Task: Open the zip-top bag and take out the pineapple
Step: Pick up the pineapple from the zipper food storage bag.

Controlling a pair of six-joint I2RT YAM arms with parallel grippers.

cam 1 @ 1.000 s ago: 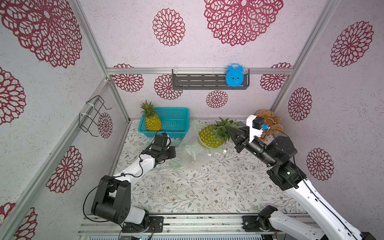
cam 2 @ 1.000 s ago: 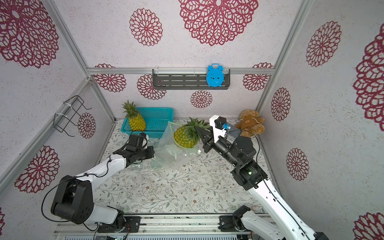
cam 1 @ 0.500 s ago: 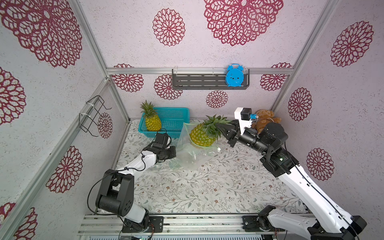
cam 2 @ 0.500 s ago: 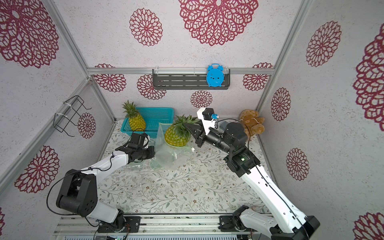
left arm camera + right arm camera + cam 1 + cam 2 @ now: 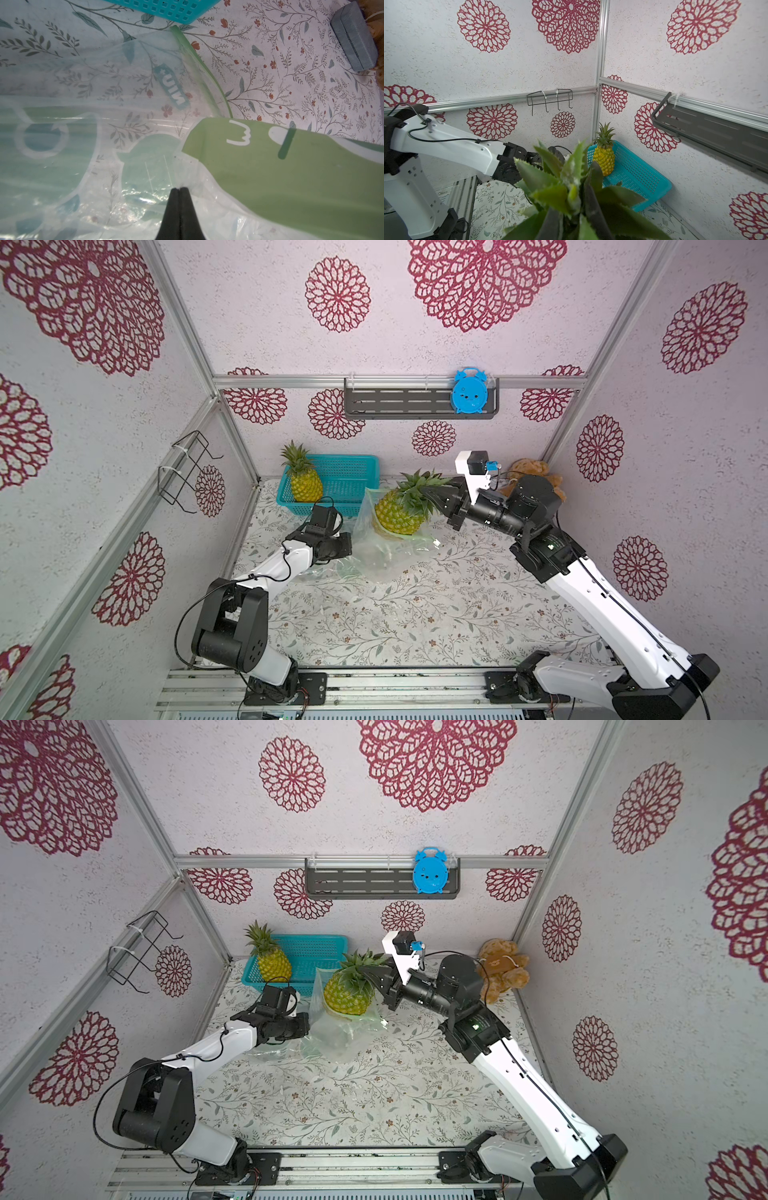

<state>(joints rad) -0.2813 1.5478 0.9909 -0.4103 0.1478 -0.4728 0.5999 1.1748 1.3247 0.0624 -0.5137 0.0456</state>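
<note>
Pinching a fold of the clear zip-top bag (image 5: 128, 87) between the left fingers (image 5: 173, 207), pressed fully together low over the floral tabletop (image 5: 415, 614). Showing through the film a teal label (image 5: 171, 86) with white letters that read "NIU+", seen turned about; on the green printed panel (image 5: 291, 176) beside it, only a small white doodle. Clamping the leafy crown of the pineapple (image 5: 397, 516) in the right fingers (image 5: 593, 199), drawn nearly together around the leaves. Holding the fruit raised and tilted, base sitting in the bag's green-rimmed mouth, most of it clear above. Standing well apart from a second pineapple (image 5: 305, 487), upright in the teal basket (image 5: 349, 481).
</note>
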